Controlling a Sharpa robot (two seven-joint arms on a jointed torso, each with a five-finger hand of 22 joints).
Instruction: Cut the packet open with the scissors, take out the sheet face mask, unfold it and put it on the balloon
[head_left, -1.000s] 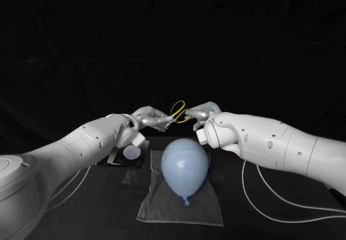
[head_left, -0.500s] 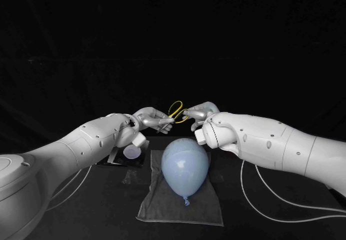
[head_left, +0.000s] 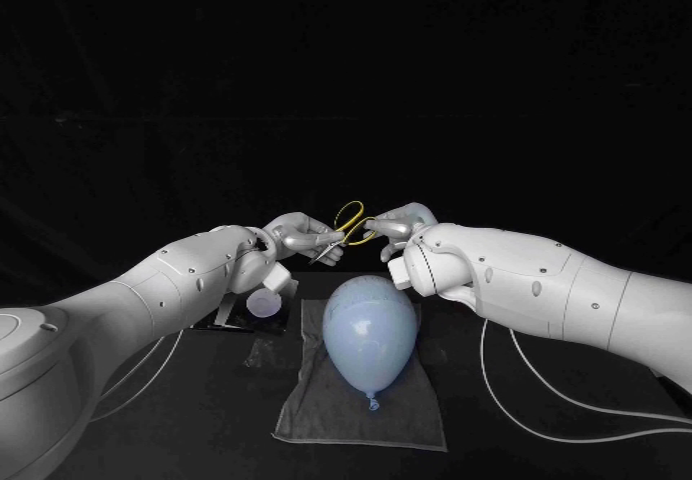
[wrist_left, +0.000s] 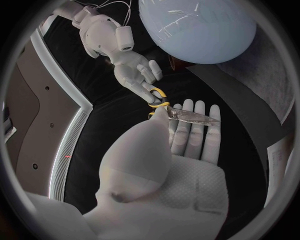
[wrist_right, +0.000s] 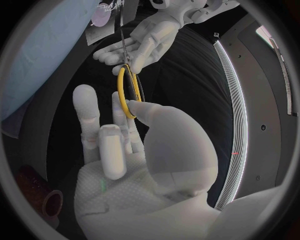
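Scissors: yellow-handled metal scissors (head_left: 351, 225), held up off the table between both hands, on the far side of the balloon.
Left hand (head_left: 303, 238): pinches the blades between thumb and fingers, with the fingers stretched flat beneath them.
Right hand (head_left: 404, 222): holds the yellow handle loops, thumb tip set against one loop and fingers partly curled beside it.
Balloon: pale blue oval rubber balloon (head_left: 368, 330), lying at the centre with its knot toward the near side.
Cloth: grey rectangular cloth (head_left: 361, 420), spread flat under the balloon.
Packet: dark flat packet (head_left: 264, 301) with a pale round mark, lying left of the balloon, below the left wrist.
Table: black table (head_left: 216, 450), with thin white cables trailing across it near both arms.
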